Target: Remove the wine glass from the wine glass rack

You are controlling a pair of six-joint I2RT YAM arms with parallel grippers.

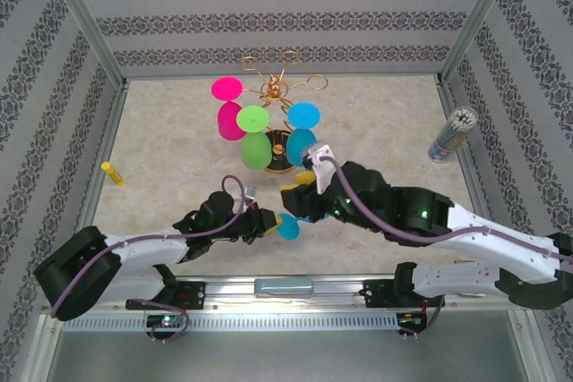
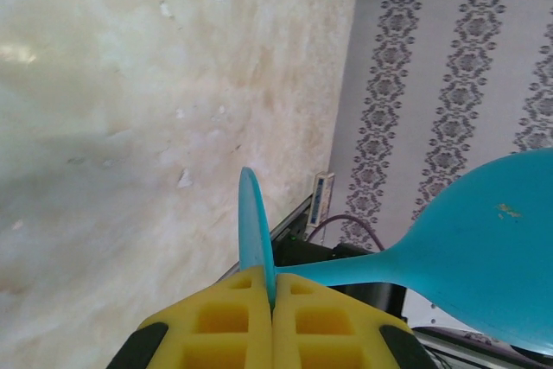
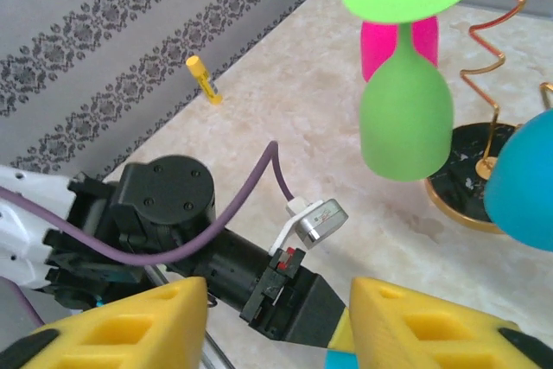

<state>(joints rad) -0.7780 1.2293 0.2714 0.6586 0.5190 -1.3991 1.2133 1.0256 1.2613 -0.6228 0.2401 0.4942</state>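
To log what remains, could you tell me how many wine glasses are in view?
4. On the rack: pink glass, green glass, blue glass. A second blue glass is clamped by its foot in the left gripper. Others may be hidden.

Striped damask walls (image 1: 286, 15) around beige marbled tabletop (image 1: 394, 114)

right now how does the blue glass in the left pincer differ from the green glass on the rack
The blue glass is off the wine glass rack, its foot pinched in the shut left pincer; the green glass hangs on it foot-up, bowl-down, untouched. They also differ in colour, blue against green. Both have the same stemmed shape.
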